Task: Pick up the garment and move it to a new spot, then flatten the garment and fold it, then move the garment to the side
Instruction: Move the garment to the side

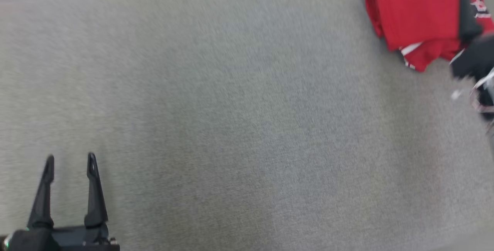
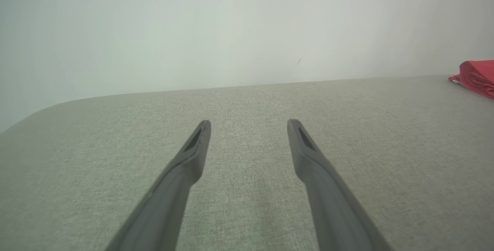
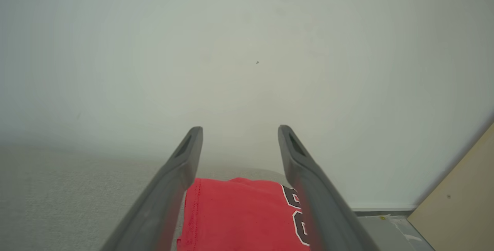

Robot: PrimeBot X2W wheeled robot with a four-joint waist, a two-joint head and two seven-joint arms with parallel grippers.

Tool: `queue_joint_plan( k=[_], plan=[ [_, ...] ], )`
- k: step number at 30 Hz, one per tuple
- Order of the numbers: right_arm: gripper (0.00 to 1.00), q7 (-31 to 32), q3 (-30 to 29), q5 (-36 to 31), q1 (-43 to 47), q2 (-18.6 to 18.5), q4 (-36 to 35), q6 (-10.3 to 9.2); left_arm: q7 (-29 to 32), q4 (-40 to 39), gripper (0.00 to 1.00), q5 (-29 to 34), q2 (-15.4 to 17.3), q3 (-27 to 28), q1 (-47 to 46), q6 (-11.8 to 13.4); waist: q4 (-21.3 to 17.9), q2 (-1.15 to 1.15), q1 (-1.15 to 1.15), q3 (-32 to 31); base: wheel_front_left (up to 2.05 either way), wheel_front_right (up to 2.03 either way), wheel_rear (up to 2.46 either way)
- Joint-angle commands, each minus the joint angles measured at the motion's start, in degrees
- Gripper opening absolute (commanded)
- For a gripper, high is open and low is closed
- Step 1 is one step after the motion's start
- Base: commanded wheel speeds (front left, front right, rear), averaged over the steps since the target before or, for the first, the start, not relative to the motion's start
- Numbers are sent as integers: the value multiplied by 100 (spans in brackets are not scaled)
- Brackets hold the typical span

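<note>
Right pincer [image 3: 239, 128] fingers apart and empty, folded red jersey [image 3: 239, 212] just below and between them; left pincer [image 1: 70, 157] likewise apart, jersey well off to its right. Your risk: nipping only the top layer would likely spill the fold, and the jersey looks close to the table's edge. Grey woven tabletop [image 1: 231, 127], pale bare wall [image 3: 247, 50] beyond the fingers, beige board [image 3: 463, 189] at the right pincer's lower right.

left pincer [image 1: 70, 158] at lower left of head view, pointing up, jaws spread wide, right pincer [image 3: 239, 129] jaws equally wide
</note>
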Motion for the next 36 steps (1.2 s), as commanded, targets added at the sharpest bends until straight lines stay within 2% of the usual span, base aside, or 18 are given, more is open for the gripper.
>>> queue_joint_plan(
  k=[1, 14, 23, 28, 36],
  plan=[
    [100, -2, -56, -18, 258, 69, -116, -13, -17, 45, 100, -53, -64, 28, 134, -4, 397, 1, 1, -631, 0, 0, 0],
    [100, 44, -821, -102, 2482, 723, -1462, -12, -19, 399, 100, -17, -319, 47, 327, -166, 971, 1, 1, -1258, 0, 0, 0],
    [100, 280, -1313, -252, 4087, 1401, -2531, -12, -20, 633, 100, 36, -391, 76, 350, -250, 1318, 1, 1, -1486, 0, 0, 0],
    [100, 337, -1450, -293, 4715, 1774, -2944, -12, -19, 792, 100, 26, -429, 92, 395, -287, 1388, 1, 1, -1591, 0, 0, 0],
    [100, 297, -1451, -361, 5303, 2058, -3182, -13, -20, 1108, 100, 74, -458, 109, 415, -345, 1412, 1, 1, -1763, 0, 0, 0]
  ],
)
